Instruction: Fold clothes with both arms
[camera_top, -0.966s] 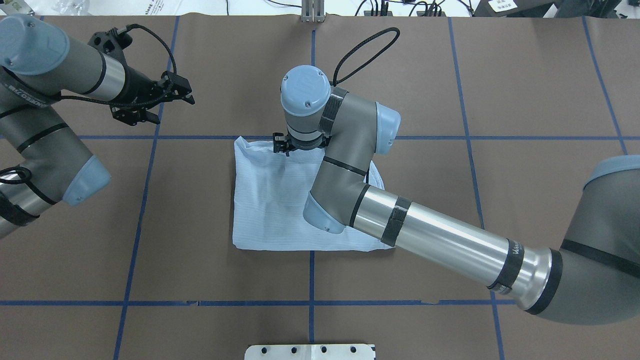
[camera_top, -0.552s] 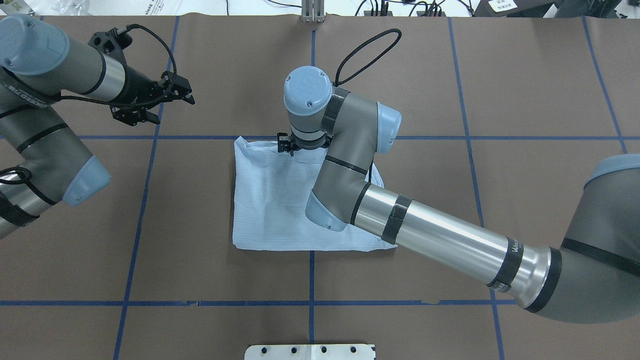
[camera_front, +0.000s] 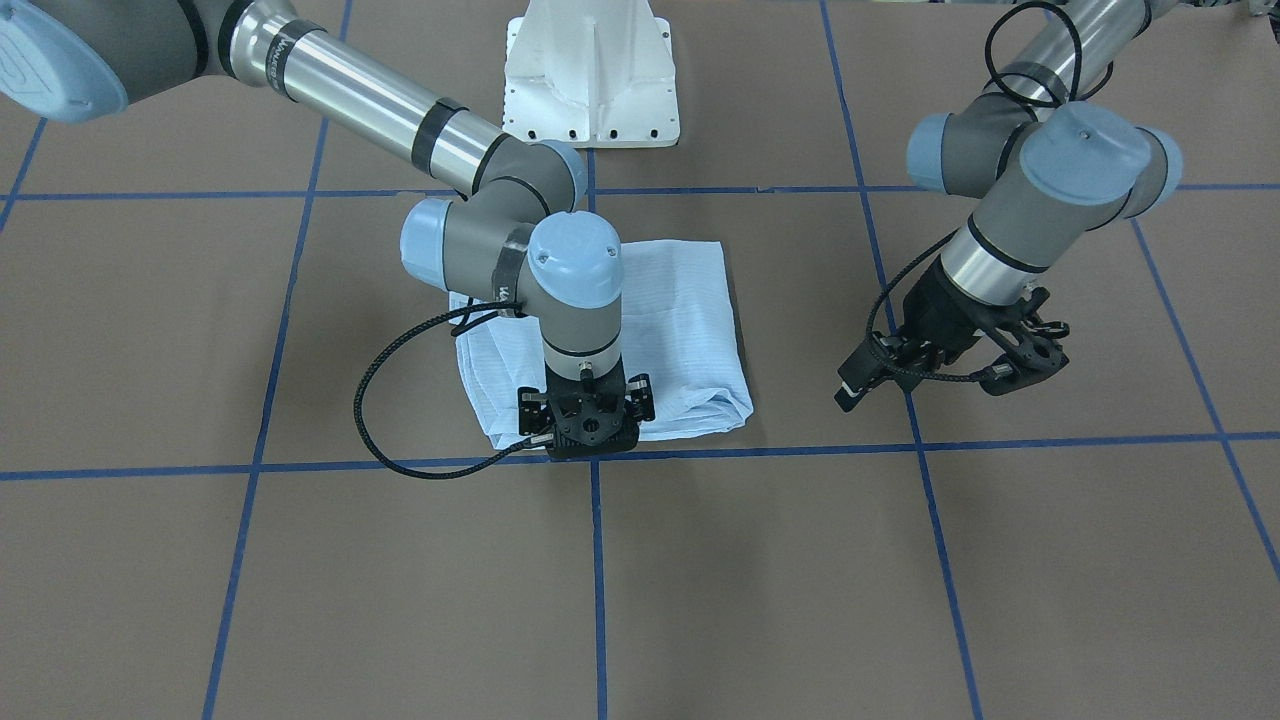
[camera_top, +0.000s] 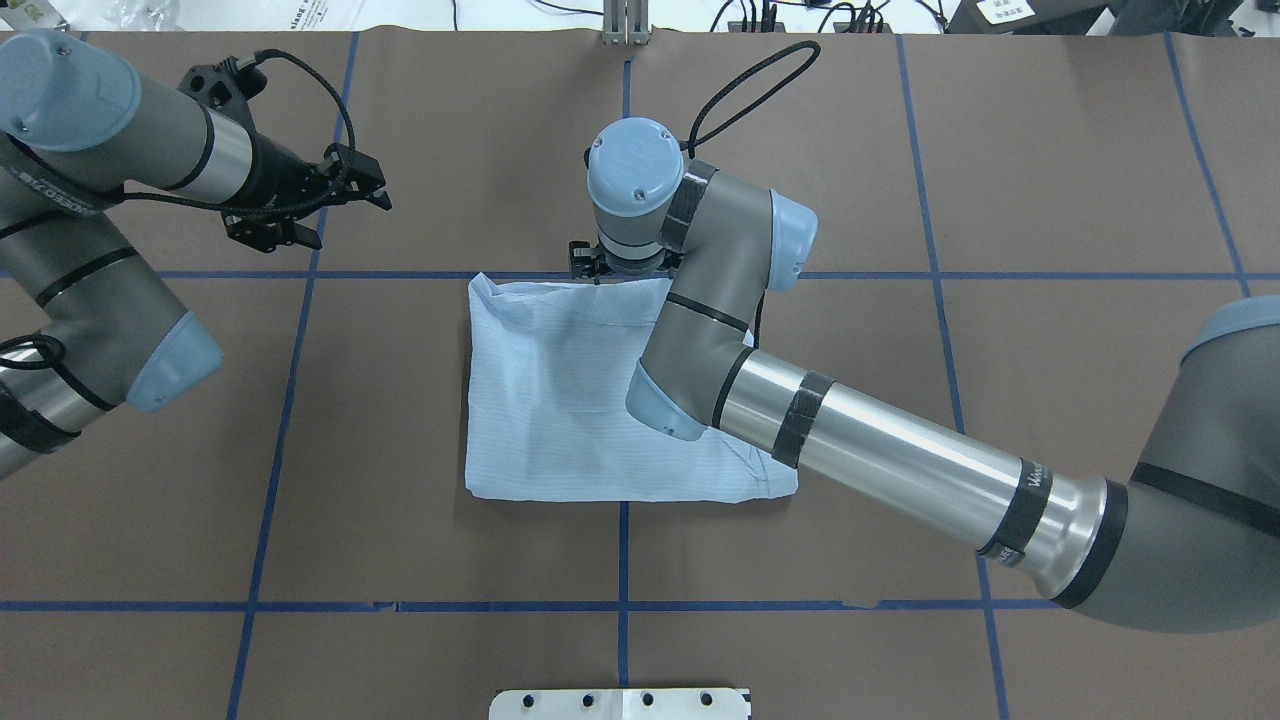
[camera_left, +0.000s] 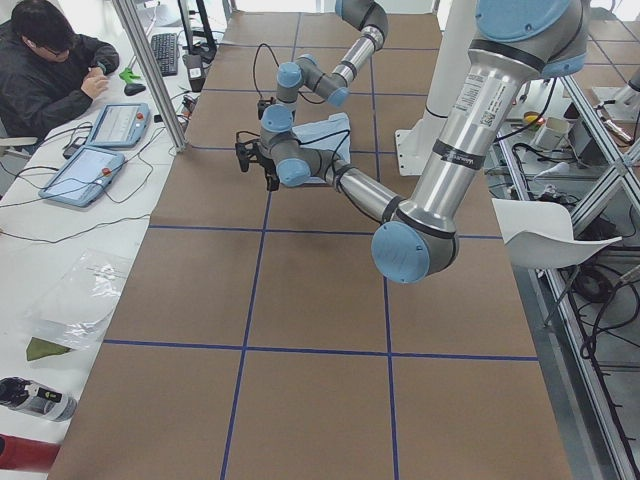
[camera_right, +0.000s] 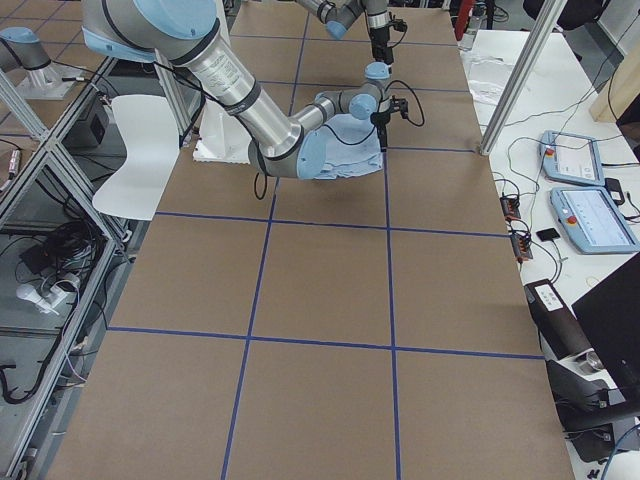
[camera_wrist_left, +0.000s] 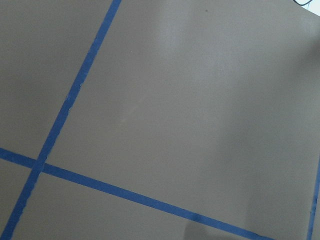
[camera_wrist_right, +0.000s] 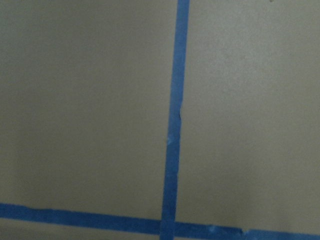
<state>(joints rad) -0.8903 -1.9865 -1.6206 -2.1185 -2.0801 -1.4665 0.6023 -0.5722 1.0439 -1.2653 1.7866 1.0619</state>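
Though the shirt (camera_top: 550, 400) lies folded into a rectangle at the centre of the table (camera_top: 1000, 150), a final fold may be left. The right gripper (camera_top: 602, 268) hangs at its 12 o'clock edge, and I cannot tell how far open it is. The left gripper (camera_top: 345, 218), at 10 o'clock, gapes empty.

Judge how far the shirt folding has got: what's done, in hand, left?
Done: the shirt lies folded into a compact rectangle on the table. In hand: the right end effector stands at its far edge, grip unclear; the left end effector hovers open over bare table. Left: perhaps a final smoothing or fold.
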